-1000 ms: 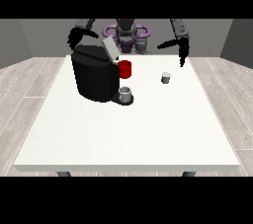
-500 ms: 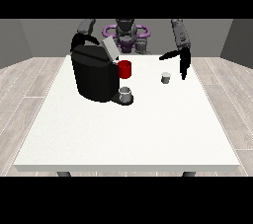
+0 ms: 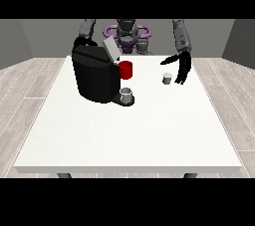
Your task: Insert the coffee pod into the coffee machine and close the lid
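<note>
White tabletop (image 3: 124, 135) is seen nearest, bare at its front. Further back, a small grey cup (image 3: 127, 94) is parked on the tray of the black coffee machine (image 3: 94, 74), its contents not visible; a red part (image 3: 126, 69) shows just above it, and the lid (image 3: 110, 49) is tilted up. To the right, the coffee pod (image 3: 167, 78) is standing on the tabletop, well apart from the machine. It is judged light, small and rigid, best pinched by its sides. Just beside it, the hand at the view's right (image 3: 182, 67) is held with fingers spread downward, nothing grasped. Farthest back, the hand at the view's left (image 3: 85, 39) is hidden behind the machine; its fingers cannot be told.
</note>
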Available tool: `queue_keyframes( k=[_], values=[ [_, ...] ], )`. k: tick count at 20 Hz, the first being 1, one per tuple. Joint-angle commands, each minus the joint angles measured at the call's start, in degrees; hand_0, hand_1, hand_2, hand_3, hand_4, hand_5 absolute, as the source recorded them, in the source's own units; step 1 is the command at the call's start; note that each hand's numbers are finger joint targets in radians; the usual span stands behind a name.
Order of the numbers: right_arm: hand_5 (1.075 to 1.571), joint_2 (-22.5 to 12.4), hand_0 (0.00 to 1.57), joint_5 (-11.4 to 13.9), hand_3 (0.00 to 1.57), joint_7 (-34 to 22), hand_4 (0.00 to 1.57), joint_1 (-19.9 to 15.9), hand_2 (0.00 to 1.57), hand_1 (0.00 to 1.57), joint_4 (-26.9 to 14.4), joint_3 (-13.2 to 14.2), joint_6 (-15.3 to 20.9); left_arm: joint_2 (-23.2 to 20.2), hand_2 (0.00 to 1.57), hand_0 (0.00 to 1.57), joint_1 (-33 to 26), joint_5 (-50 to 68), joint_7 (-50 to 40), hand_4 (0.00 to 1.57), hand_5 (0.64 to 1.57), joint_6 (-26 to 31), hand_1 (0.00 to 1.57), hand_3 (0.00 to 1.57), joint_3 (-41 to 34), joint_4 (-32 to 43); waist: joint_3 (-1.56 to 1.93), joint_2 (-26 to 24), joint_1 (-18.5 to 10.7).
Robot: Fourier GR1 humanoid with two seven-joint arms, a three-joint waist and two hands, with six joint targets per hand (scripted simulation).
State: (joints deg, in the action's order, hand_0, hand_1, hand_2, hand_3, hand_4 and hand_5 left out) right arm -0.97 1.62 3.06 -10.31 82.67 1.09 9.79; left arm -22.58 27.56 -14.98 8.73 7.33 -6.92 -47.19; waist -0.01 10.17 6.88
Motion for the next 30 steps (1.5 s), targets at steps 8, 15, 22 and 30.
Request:
queue_keyframes(
  k=[8,15,22,30],
  values=[
    [1.571,0.0,0.0,-0.1,0.0,-1.7,0.43,-1.5,0.0,0.0,0.5,-0.8,-0.5,0.4,0.72,0.6,1.6,-9.2,3.3,0.0,1.571,-6.7,0.6,0.47,3.4,9.0,-0.02,1.5,2.0],
    [1.571,-1.5,0.0,-1.1,0.0,-0.4,0.53,-2.9,0.0,0.0,-1.1,0.7,-2.0,-0.1,0.83,0.7,4.6,-13.4,5.2,0.0,1.571,-12.7,0.7,0.59,3.3,11.3,-0.02,2.9,2.6],
    [1.571,-1.1,0.0,-3.0,0.0,3.5,0.49,-1.4,0.0,0.0,-3.9,2.6,-1.8,1.4,0.97,0.84,4.6,-16.3,7.7,0.38,1.571,-17.5,0.84,0.75,3.6,13.4,0.0,1.7,1.4],
    [1.571,0.4,0.0,-1.9,0.0,1.8,0.43,-0.3,0.0,0.0,-2.0,-0.5,0.0,-1.6,1.17,1.11,7.9,-20.2,7.7,0.28,1.571,-15.7,1.11,0.97,4.9,17.4,0.0,1.5,2.4]
  ],
)
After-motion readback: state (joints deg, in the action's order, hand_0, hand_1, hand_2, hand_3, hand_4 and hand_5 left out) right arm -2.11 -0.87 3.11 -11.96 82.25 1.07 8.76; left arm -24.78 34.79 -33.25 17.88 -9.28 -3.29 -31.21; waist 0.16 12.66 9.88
